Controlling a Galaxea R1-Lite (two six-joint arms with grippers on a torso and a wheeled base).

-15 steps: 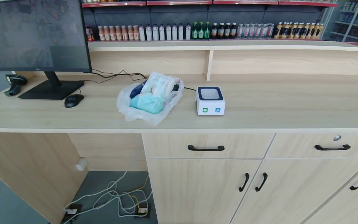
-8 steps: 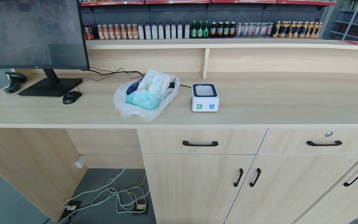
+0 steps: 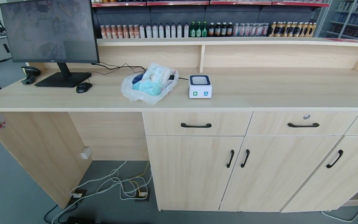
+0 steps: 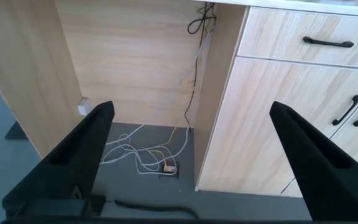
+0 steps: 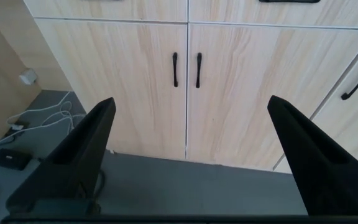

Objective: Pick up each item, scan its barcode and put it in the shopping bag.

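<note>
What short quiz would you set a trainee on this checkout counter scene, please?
1. True or false: the shopping bag on the counter already holds packaged items.
2. What stands beside the bag, on the robot's right? A) monitor B) white scanner box C) mouse
3. Fill in: the left gripper and the right gripper are both ___ (open or shut).
Key: 1 true; 2 B; 3 open.
</note>
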